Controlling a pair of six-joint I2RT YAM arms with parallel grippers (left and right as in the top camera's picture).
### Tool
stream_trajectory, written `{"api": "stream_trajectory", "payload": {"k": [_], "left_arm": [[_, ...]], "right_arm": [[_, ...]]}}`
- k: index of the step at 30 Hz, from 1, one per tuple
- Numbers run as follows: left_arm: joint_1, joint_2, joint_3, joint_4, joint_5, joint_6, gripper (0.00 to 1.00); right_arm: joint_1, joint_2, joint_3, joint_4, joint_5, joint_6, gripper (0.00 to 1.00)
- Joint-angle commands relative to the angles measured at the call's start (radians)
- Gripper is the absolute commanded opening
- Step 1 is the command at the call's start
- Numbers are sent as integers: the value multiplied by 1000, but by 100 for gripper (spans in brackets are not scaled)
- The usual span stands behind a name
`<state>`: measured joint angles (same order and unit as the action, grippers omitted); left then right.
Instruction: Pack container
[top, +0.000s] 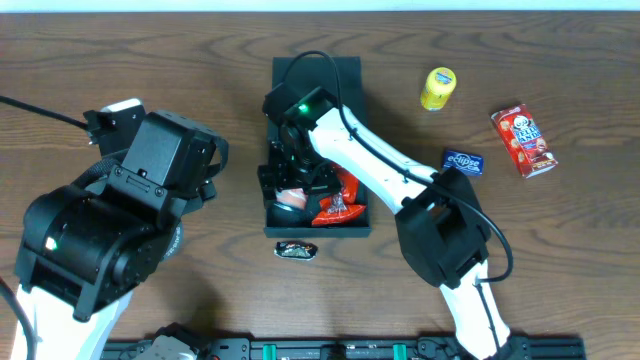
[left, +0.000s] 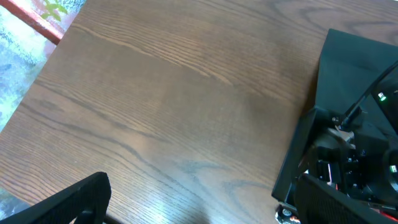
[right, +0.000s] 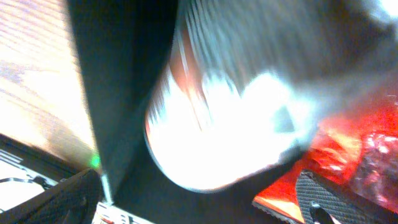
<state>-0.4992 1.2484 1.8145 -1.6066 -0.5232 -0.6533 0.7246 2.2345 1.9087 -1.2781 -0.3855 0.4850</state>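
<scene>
- The container (top: 328, 232), a dark square box, sits mid-table with its hinged lid (top: 330, 75) laid open flat on the far side.
- In its tray lie a red foil packet (top: 343, 203) on the right and a white-and-red round pack (right: 211, 124) on the left. The round pack is blurred in the wrist view, so I cannot tell whether it has settled.
- The right gripper (top: 297, 188) is down inside the tray directly over that round pack. Its fingers are spread wide and appear to grip nothing.
- The step in hand looks like letting the round pack go. To do it well, lift straight up and clear the near wall before swinging away, so a finger does not catch the foil packet or drag the box.
- A dark wrapped sweet (top: 297, 250) lies on the table just outside the front wall and is the nearest next pick.
- Well to the right wait a blue packet (top: 462, 160), a red snack box (top: 522, 140) and a yellow tub (top: 437, 88).
- The left gripper (left: 199, 210) hangs over bare table (top: 120, 60) left of the box, fully spread and empty.
</scene>
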Motion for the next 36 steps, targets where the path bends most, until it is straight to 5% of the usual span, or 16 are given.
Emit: {"api": "stream_trajectory", "payload": {"k": [1,12,18,26,36], "left_arm": [[4,0,1,-15,-11,3,95],[4,0,1,-15,-11,3,95],[4,0,1,-15,-11,3,95],[4,0,1,-15,-8,3,95],[4,0,1,-15,-7,3,95]], "right_arm": [[14,2,54,-8,-6,-13,99],[14,-3,204,-53,265,-46,99],[26,-3,204,14,235,-269,99],[16,-3,204,4,254,-740,99],[-2,11,203,53,239,-846,99]]}}
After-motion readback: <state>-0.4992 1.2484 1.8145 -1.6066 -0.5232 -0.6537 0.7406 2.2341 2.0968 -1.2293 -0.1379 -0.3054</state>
